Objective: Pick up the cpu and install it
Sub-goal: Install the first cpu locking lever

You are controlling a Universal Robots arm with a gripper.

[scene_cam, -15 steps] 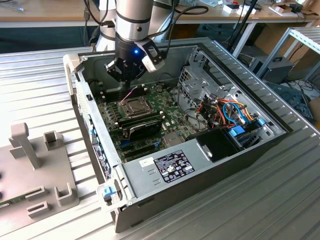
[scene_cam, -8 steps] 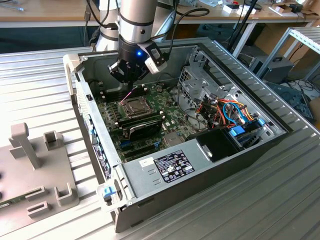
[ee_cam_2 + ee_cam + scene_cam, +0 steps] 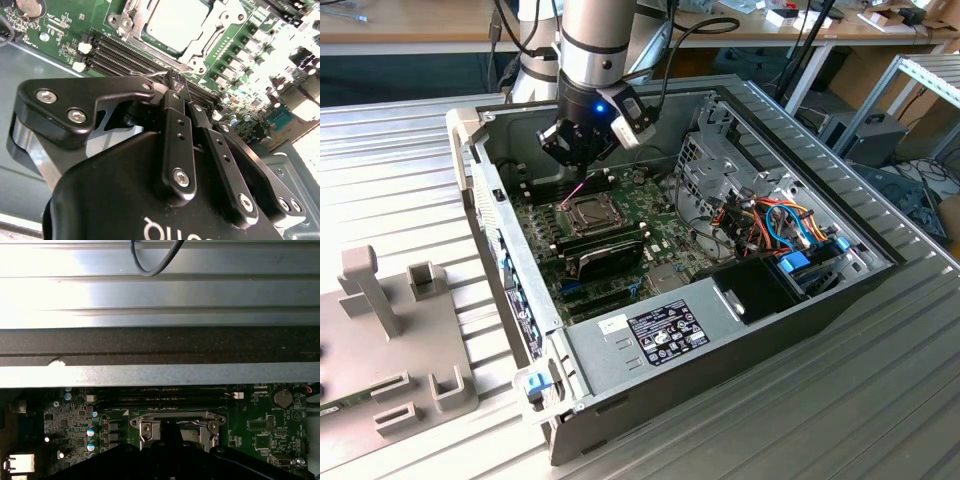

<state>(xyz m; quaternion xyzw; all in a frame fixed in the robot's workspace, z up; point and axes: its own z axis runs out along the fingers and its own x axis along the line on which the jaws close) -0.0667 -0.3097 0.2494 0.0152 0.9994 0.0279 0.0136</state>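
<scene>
Cpu (image 3: 177, 22) seated flat in the socket (image 3: 150, 42) on the green motherboard (image 3: 240, 55), pale metal top facing up, ringed by the socket's silvery hinged frame. Same chip visible in the exterior view (image 3: 587, 210) as a small grey square inside the open computer case (image 3: 620, 340), and partly in the first wrist view (image 3: 187, 426) behind the tool's dark body.

Tool (image 3: 172, 80) poised directly above the socket area, black fingers (image 3: 175, 130) pressed together at the tips, holding nothing; fingertips apart from the chip, over the row of black memory slots (image 3: 125, 52) just beside the socket. In the exterior view, tool (image 3: 582, 170) hanging under the grey arm (image 3: 592, 40) with a blue light lit on the wrist, a thin pink line running from it down toward the socket.

Beside the socket toward the exterior view's front, long black memory slots (image 3: 605, 245) lying across the board. Further to the exterior view's right, a perforated metal drive cage (image 3: 705, 170), then a bundle of orange, blue and black cables (image 3: 775, 225). Labelled power supply box (image 3: 655, 335) at the case's near end. Case resting on a ribbed metal bench (image 3: 400, 180); grey fixture block (image 3: 380, 330) on the bench at the exterior view's left.
</scene>
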